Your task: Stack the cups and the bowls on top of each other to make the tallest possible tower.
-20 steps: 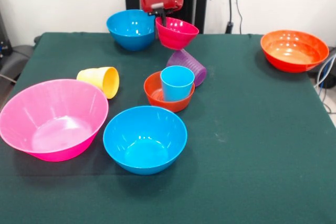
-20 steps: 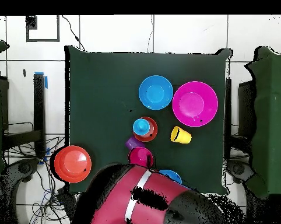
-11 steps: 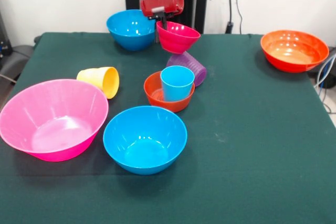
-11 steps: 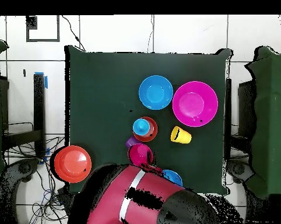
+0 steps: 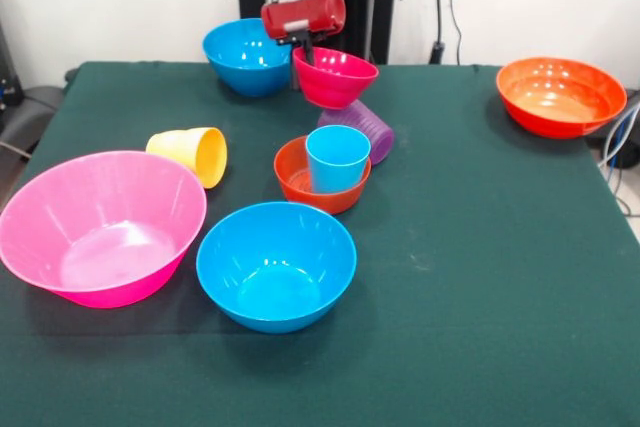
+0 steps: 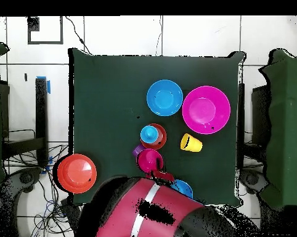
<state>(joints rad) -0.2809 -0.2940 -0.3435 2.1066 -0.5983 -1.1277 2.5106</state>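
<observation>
We see the gripper (image 5: 307, 47) clamped on the far left rim of the small magenta bowl (image 5: 335, 76), holding it in the air above the purple cup (image 5: 360, 127), which lies on its side. Around the table (image 5: 480, 277), the big pink bowl (image 5: 100, 227) sits at 8 o'clock by the left edge, and the wide orange bowl (image 5: 560, 95) at 2 o'clock on the right edge. Open cloth fills the 4 o'clock quarter. At centre, the light blue cup (image 5: 337, 158) stands upright inside the small orange-red bowl (image 5: 300, 182).
</observation>
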